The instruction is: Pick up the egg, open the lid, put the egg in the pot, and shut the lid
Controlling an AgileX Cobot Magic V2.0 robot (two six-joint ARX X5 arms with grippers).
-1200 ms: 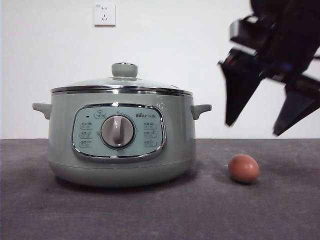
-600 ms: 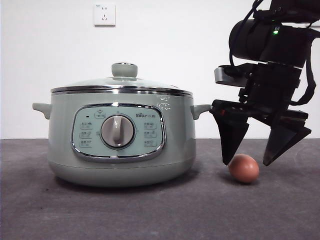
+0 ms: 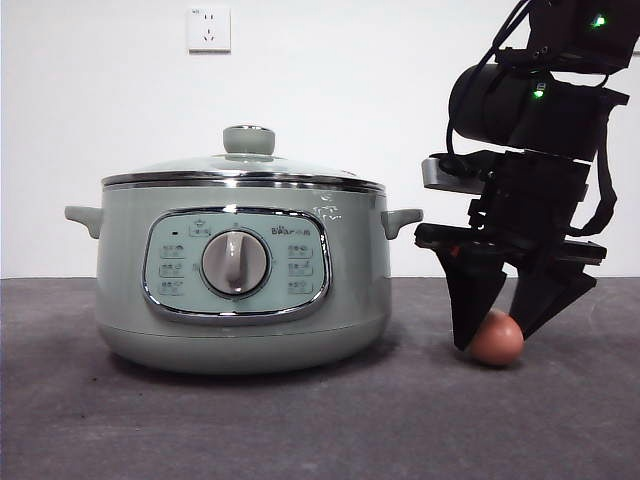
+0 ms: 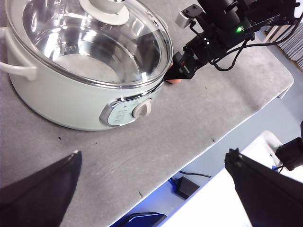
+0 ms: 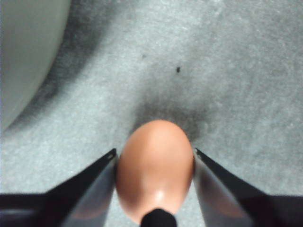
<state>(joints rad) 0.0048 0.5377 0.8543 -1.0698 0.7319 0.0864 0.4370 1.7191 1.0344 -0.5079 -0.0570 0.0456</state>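
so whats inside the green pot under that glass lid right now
Through the domed glass lid with the sage knob, the pale green electric pot shows only a bare shiny metal bowl. Reflections hide part of its floor. The brown egg sits outside on the grey table, between the right end effector jaws.

Looks like a robotics lab/test rig, not a kitchen. Worktop w/ grey felt-like cover [image 4: 227,90], plain white wall w/ white wall socket [image 3: 208,29], black cabling and a black power adapter on the floor [image 4: 187,187] under the worktop edge. Only a pale sage-green round electric cooker [image 3: 240,285] and a brown egg as props.
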